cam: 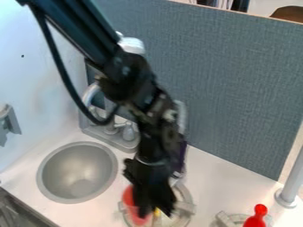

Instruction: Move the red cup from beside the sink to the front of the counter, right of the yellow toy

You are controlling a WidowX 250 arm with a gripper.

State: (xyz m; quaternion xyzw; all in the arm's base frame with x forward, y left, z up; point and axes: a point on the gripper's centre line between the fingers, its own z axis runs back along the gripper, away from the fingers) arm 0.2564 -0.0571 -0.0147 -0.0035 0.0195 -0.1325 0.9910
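The red rounded object lies on the left side of the nearer stove ring, just beside the gripper. A grey panel backs the white worktop, probably to screen off the room behind. The black arm slants down from the upper left, which lets the gripper point steeply at the ring. The sink basin is set into the worktop toward its wall-side edge; the faucet stands at the back edge, presumably so that its spout can serve the basin. The ring's raised tabs look made to support cookware. Farther right, a red knobbed piece is at another stove ring. Smallest is a yellow bit right at the gripper. Whether the gripper is released, clenched or grasping the red rounded object, I cannot tell.
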